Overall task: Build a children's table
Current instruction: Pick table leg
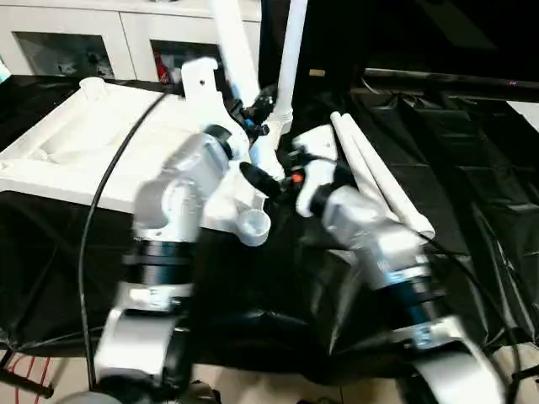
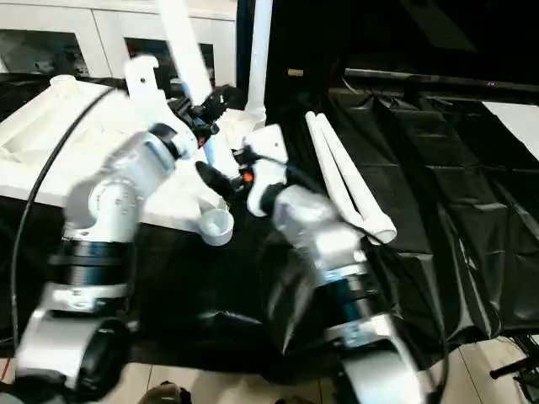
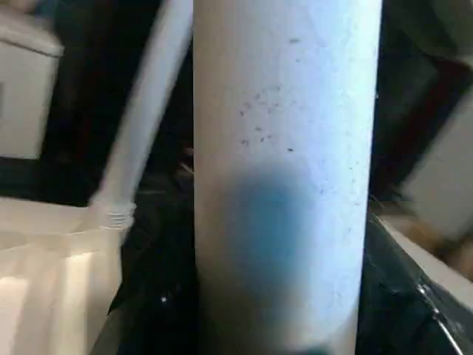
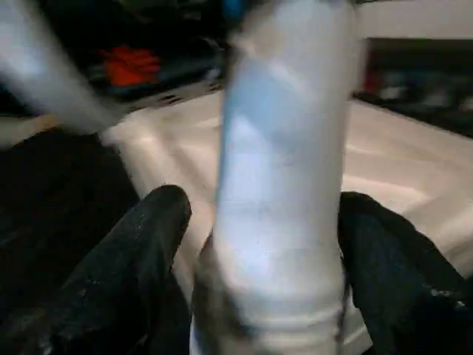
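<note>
1. A work surface covered with a crinkled black sheet (image 1: 472,194) carries everything; the sheet hangs over the near edge above a pale floor (image 1: 253,389).
2. The white table top (image 1: 76,151) lies on the sheet underside up, its ribs showing, spreading out to the left of both grippers' fingers.
3. One round corner socket (image 1: 253,225) sits at the top's near corner, just below the two sets of fingers; another socket (image 1: 91,85) shows at the far left corner.
4. Two loose white legs (image 2: 349,185) lie side by side on the sheet, touching, just to the right of the fingers.
</note>
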Tool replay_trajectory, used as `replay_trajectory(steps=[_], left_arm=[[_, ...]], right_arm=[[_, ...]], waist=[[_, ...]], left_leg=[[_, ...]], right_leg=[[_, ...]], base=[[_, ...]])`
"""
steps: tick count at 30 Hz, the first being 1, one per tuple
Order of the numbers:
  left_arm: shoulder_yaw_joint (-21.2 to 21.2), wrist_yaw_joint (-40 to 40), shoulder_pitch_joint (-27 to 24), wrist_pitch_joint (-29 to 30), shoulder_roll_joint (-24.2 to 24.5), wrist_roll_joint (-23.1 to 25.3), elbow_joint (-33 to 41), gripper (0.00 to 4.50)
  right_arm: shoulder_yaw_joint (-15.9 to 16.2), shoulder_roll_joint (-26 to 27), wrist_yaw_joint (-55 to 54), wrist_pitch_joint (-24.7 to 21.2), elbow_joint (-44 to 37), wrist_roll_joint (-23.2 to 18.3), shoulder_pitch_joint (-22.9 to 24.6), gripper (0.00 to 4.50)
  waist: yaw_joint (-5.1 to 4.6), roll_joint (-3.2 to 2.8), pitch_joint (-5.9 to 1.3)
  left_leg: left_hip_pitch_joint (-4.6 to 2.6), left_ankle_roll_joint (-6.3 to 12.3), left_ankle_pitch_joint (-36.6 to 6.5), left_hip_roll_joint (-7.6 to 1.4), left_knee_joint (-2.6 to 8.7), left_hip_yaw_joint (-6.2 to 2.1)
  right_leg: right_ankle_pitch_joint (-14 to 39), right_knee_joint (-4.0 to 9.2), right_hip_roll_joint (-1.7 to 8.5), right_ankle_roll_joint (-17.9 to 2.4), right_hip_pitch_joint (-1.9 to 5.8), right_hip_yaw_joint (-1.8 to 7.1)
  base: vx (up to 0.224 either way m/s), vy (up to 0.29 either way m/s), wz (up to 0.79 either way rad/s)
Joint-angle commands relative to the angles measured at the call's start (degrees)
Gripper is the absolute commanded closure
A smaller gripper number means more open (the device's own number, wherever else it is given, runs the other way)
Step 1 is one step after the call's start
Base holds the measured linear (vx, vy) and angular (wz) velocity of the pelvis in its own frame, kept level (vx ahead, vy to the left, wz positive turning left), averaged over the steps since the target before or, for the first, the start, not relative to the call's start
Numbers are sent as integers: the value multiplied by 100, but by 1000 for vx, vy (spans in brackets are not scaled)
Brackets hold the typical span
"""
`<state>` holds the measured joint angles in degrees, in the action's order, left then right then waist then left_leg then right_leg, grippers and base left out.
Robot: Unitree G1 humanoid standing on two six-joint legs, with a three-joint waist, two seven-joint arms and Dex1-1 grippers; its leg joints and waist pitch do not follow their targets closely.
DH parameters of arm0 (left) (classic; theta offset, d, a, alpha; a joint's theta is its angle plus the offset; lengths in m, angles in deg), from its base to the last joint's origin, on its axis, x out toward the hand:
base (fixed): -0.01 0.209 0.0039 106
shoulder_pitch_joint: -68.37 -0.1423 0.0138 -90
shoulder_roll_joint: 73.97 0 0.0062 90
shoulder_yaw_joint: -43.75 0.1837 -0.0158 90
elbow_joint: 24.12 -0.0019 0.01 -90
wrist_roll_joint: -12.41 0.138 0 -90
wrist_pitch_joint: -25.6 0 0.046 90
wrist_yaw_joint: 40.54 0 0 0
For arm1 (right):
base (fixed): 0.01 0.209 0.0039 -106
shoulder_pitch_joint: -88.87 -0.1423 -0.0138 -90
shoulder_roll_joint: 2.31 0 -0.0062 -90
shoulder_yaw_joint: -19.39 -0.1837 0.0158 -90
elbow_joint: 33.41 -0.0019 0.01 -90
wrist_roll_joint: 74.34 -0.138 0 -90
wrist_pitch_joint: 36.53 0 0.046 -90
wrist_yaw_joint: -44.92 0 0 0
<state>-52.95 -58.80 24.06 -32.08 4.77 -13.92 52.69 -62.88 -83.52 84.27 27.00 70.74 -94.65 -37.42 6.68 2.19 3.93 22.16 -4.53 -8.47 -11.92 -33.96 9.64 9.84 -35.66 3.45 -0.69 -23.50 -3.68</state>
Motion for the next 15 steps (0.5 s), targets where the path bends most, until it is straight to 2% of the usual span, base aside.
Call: replay_trajectory(steps=[1,2,3,6,9,10,15], left_arm=[[172,-369,68,174,47,-164,184,255],[191,-548,73,258,103,-255,202,255],[215,-851,69,381,188,-413,247,255],[206,-1552,67,634,373,-771,295,255],[232,-2191,73,771,580,-992,232,255],[254,-2628,17,911,675,-1236,334,255],[276,-3320,-139,1285,773,-1804,747,255]], right_arm=[[110,-135,529,-247,-218,-221,-49,71],[78,-229,684,-330,-211,-296,-65,71],[17,-350,853,-434,-176,-379,-105,71],[-61,-654,1353,-702,-197,-625,-187,71],[-96,-941,1990,-991,-280,-974,-232,71],[-120,-1000,2122,-1010,-173,-995,-275,71],[-137,-1027,2216,-1013,39,-939,-357,71]], waist=[[8,-13,-461],[11,-17,-465],[5,11,-467],[12,-1,-471],[17,4,-467],[16,0,-458],[0,-12,-464]], left_leg=[[-100,-86,-1229,-90,368,-10],[-107,-89,-1204,-81,357,-5],[-107,-63,-1183,-76,345,6],[-110,-37,-1124,-80,340,7],[-112,4,-1168,-80,335,12],[-107,6,-1168,-83,339,11],[-112,-64,-1191,-95,340,9]], right_leg=[[1107,427,394,-715,334,252],[1143,426,402,-761,338,248],[1173,432,402,-806,332,249],[1169,416,403,-936,337,240],[1243,430,399,-947,341,239],[1275,431,398,-931,338,240],[1249,407,402,-1067,323,233]], base=[[0,0,0],[0,0,0],[0,0,0],[0,0,0],[0,0,0],[0,0,0],[0,0,0]])
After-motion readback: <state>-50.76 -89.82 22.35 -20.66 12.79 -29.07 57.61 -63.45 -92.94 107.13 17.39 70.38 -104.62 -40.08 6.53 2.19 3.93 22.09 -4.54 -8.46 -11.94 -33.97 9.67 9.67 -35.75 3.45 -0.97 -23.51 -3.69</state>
